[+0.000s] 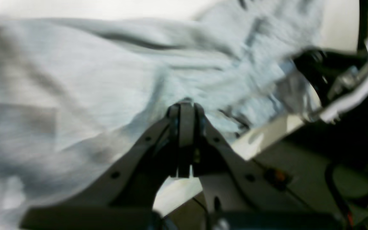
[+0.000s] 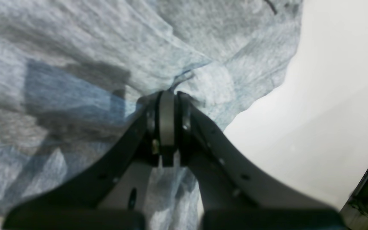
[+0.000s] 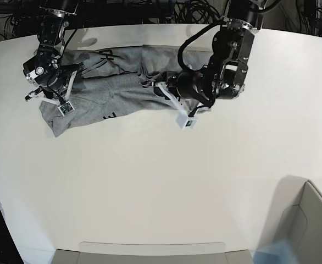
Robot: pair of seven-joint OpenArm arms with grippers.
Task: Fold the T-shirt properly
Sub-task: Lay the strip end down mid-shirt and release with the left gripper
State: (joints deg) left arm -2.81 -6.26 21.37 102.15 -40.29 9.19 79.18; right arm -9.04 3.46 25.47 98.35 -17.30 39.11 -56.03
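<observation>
Tabletop, white and broad, took up nearly the whole base view, with a pale bin tucked in at about four o'clock. Across the far part of it, from ten o'clock towards twelve, lay the T-shirt, light heather-grey, rumpled and stretched lengthways between the two arms. Black lettering showed at its upper edge and again near its lower hem.

The left arm reached in from one o'clock, bent low over the shirt's end nearest the middle of the table. Seen from its wrist camera, the left gripper had its jaws pressed tight together on a bunched fold of the grey cloth, which fanned up and away from the tips towards eleven o'clock. The table edge showed just past it at four o'clock.

The right arm came down at ten o'clock over the shirt's other end. From its wrist camera, the right gripper was likewise pinched on the fabric, a ridge of cloth gathered at its tips; bare white table lay off to three o'clock. The left wrist view was blurred, and I could not make out which seam or hem either one had.
</observation>
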